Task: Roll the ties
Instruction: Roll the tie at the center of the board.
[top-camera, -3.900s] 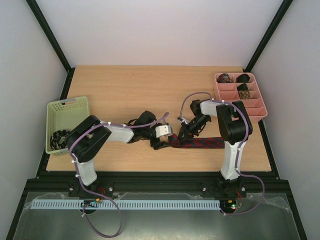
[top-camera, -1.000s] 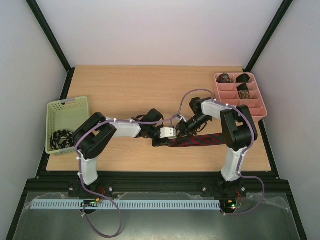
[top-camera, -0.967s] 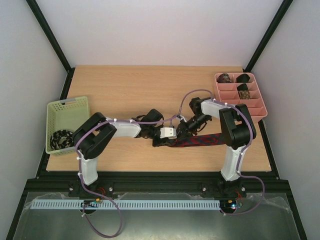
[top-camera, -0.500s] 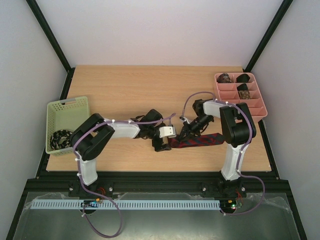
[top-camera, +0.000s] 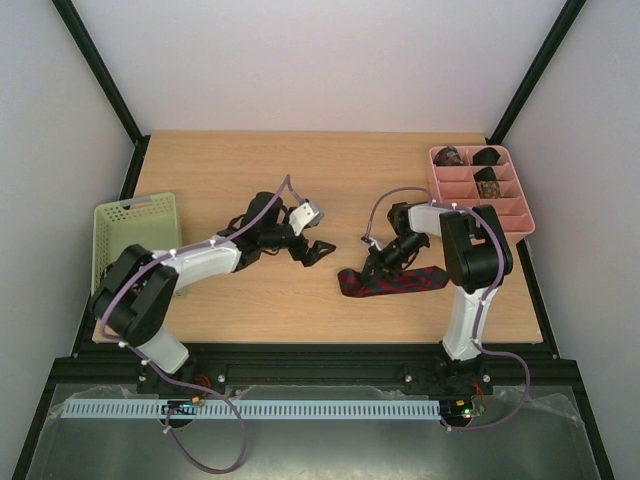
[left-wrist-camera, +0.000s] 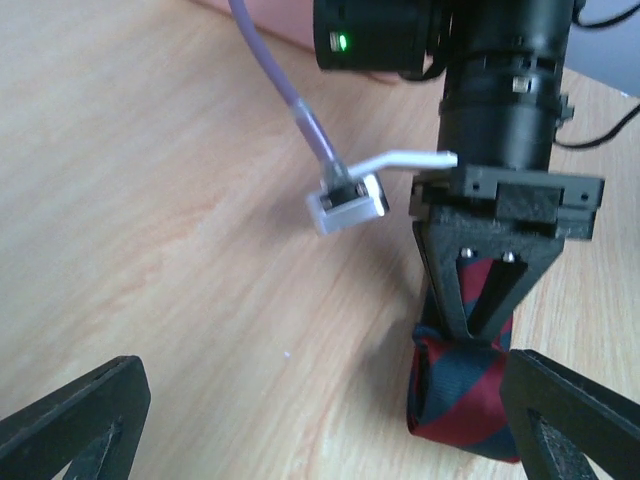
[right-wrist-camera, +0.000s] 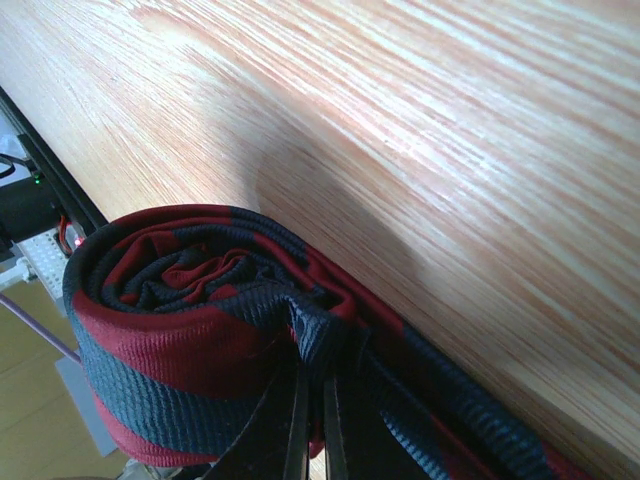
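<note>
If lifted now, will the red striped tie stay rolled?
Probably floppy: the red striped tie is soft woven fabric, its tail lying flat on the table. The coil would likely loosen once released; only the right end effector pinches it.

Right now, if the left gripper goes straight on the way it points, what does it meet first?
Probably the bare table; the open left gripper seems tilted downward. The striped tie, pinched by the right gripper, lies beside that line.
</note>
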